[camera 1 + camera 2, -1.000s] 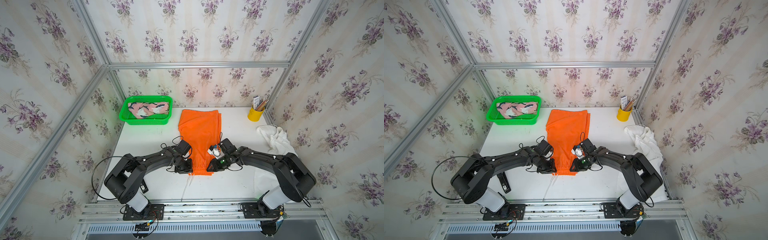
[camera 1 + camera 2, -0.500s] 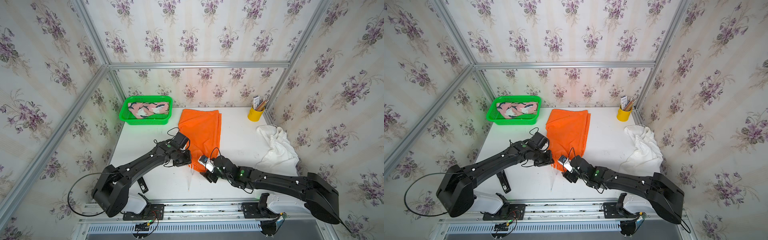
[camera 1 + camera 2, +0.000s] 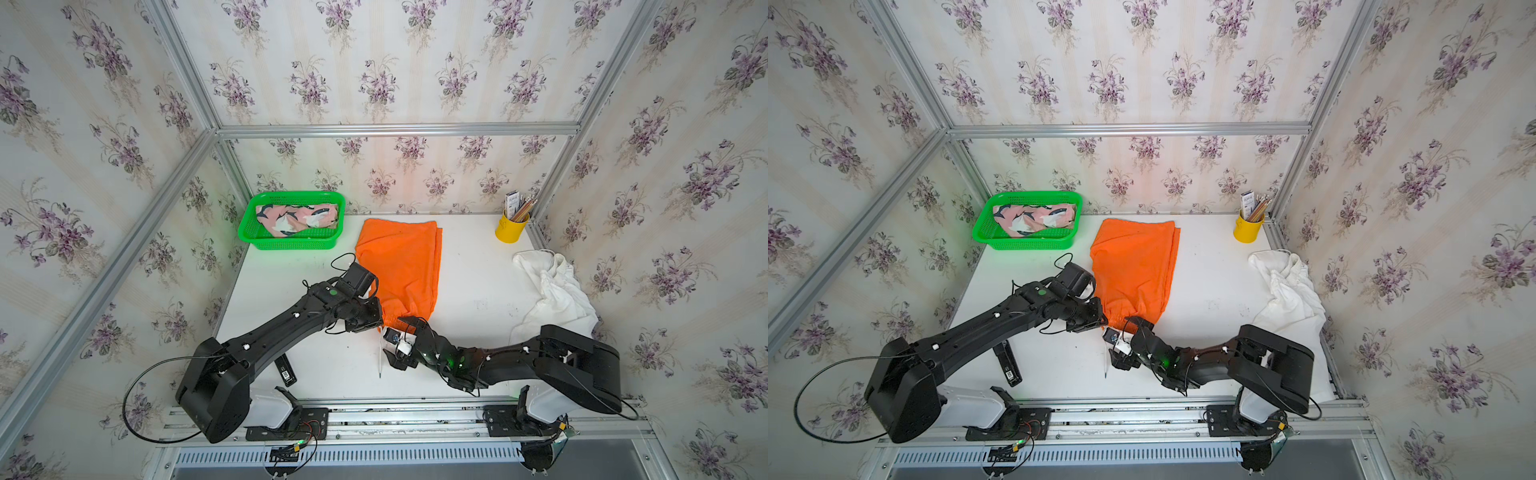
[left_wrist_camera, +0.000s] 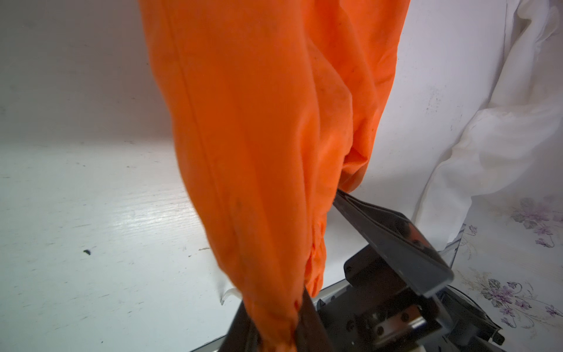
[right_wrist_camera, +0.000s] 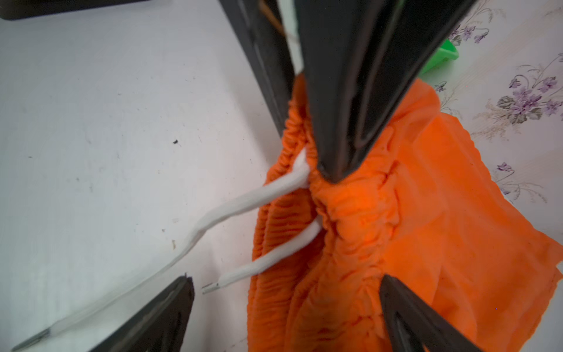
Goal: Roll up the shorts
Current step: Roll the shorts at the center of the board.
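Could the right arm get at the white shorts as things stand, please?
Probably yes: the right gripper is open, holding nothing, and the white shorts lie uncovered beside that arm, with nothing between them.

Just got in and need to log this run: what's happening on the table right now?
The left end effector pinches the gathered waistband of the orange shorts, which lie lengthwise on the table. The right end effector stands open at that waistband, gripping nothing. No roll shows yet. The pink shorts sit in the green basket; the white shorts lie crumpled aside.
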Available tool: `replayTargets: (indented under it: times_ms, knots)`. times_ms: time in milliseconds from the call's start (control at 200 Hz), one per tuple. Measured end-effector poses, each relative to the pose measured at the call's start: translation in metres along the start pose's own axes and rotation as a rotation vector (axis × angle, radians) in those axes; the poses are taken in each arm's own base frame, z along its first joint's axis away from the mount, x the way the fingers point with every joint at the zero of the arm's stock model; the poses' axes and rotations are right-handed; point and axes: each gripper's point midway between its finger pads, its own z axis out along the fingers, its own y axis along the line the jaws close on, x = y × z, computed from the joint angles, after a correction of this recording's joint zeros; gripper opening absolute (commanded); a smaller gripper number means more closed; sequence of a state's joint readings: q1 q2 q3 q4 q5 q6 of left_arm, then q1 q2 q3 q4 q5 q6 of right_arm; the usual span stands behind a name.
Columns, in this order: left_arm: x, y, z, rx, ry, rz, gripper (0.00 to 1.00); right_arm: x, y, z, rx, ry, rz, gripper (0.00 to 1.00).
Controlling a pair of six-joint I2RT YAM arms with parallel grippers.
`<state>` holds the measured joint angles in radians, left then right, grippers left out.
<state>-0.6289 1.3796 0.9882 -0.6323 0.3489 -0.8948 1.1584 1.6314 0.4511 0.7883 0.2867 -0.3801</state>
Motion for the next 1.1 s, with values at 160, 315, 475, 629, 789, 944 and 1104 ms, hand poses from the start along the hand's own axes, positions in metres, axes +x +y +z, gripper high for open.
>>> replayTargets:
  times_ms: [160,315,475,629,789,944,1104]
  knots:
    - [0.004,-0.001,0.000,0.013,0.017,-0.007,0.19,0.005,-0.013,0.012,0.133,-0.020,-0.074,1.00]
    - [0.005,-0.003,-0.002,0.025,0.017,-0.019,0.19,0.002,-0.033,0.015,0.275,-0.042,-0.118,1.00]
    - [0.008,-0.001,-0.001,0.027,0.026,-0.027,0.19,-0.004,-0.048,0.002,0.367,-0.069,-0.130,0.97]
    - [0.009,0.001,0.002,0.030,0.031,-0.033,0.19,-0.011,-0.057,-0.018,0.394,-0.096,-0.130,0.87]
    - [0.009,0.003,0.003,0.034,0.037,-0.041,0.20,-0.010,-0.053,-0.031,0.350,-0.090,-0.135,0.67]
    - [0.011,0.006,0.006,0.037,0.054,-0.052,0.20,-0.003,-0.040,-0.035,0.263,-0.073,-0.131,0.23]
    - [0.009,0.006,0.006,0.040,0.051,-0.055,0.33,0.005,-0.029,-0.029,0.203,-0.037,-0.129,0.04]
